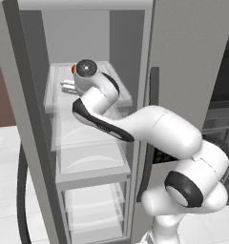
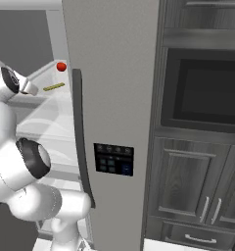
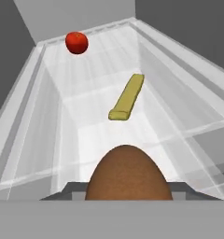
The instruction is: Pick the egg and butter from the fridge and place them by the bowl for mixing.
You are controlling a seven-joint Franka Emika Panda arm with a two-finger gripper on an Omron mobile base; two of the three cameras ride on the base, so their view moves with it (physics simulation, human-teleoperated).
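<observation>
The top shelf (image 3: 86, 116) inside the fridge (image 2: 119, 98) is a translucent white tray with raised side walls and a low rim at the back. On it the butter (image 3: 127, 97) lies flat near the middle, a thin yellowish stick set at a slant. A red ball (image 3: 77, 42) sits in a far corner, well apart from the butter, and the brown egg (image 3: 128, 175) is held between the gripper's fingers, though whether it touches the surface cannot be told

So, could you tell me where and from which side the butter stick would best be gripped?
Probably across the middle of the butter, fingers on its two long flat sides, coming from above. It lies flat on the fridge shelf, thin and narrow, apart from the egg and the red ball.
</observation>
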